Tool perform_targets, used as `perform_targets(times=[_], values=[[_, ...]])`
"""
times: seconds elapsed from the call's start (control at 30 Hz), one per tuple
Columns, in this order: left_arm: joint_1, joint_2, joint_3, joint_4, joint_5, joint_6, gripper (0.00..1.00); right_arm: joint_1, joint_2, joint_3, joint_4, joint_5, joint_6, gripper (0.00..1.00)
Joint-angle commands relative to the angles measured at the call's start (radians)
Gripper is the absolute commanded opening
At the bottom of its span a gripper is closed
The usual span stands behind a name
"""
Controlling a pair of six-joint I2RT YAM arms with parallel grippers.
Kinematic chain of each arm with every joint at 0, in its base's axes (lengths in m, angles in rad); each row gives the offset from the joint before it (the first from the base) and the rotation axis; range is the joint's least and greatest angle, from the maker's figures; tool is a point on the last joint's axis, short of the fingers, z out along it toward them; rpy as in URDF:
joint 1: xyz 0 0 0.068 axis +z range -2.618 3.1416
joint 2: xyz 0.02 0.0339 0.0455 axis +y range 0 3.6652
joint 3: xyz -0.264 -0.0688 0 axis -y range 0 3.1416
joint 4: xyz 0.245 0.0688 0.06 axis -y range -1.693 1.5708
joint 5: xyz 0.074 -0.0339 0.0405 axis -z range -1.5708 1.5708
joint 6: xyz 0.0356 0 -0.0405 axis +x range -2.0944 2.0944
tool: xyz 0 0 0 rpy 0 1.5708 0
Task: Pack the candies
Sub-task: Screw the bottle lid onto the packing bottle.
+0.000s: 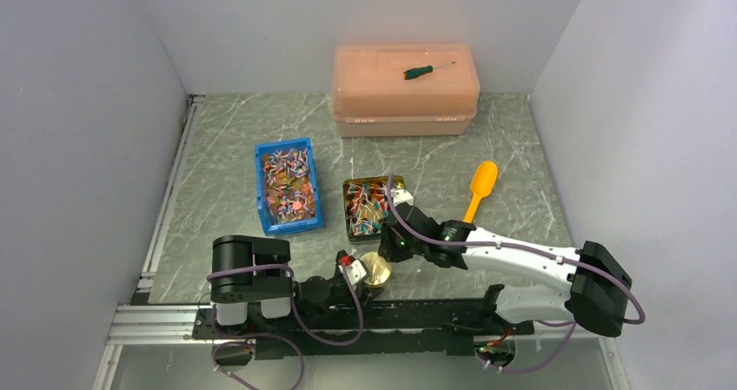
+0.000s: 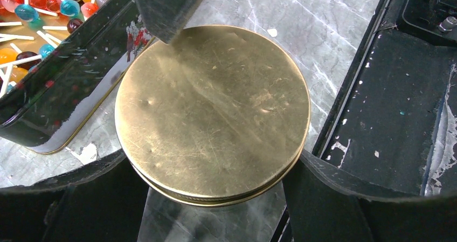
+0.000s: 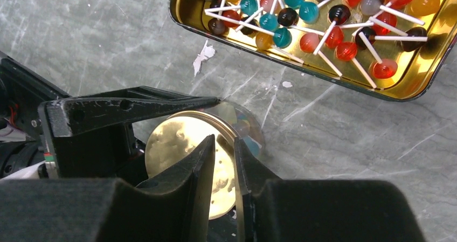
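**Jar with gold round lid gripped by left hand; candies in tin and bin**

1. Round lid: scratched gold metal. It is at the near edge of the grey-green marbled surface, just near of the tin.
2. Left hand: fingers spread wide, one against each side of the clear jar under the lid, clamped on the jar.
3. Right hand: fingers drawn almost together, still closing above the lid. One finger is over the gold face, the other at its edge.
4. Candies: small round sweets on white sticks, in red, teal, orange and dark. One lot lies loose in the tin and a second heap fills the blue bin.
5. Tin: rounded corners, dark outside, gold inside, open. It sits mid-surface, just right of the blue bin.
6. Blue bin: open plastic, left of the tin, close but apart.
7. Orange scoop: lies flat to the right of the tin, apart from it, bowl toward the far side.
8. Lidded box: translucent orange, at the far edge of the surface.
9. Screwdriver: green handle, lying on the box top.
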Motion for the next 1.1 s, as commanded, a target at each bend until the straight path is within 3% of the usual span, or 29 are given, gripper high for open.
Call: perform_targets(times=[0.0, 0.67, 1.07], values=[[0.002, -0.020, 0.005, 0.082, -0.012, 0.002, 0.38, -0.003, -0.010, -0.029, 0.038, -0.020, 0.004, 0.20], [0.002, -0.018, 0.069, -0.050, -0.118, -0.002, 0.36, 0.009, -0.149, -0.194, 0.057, -0.112, 0.088, 0.09], [0.019, 0.004, 0.091, -0.071, -0.146, -0.005, 0.36, 0.117, -0.243, -0.256, 0.020, -0.101, 0.205, 0.08]])
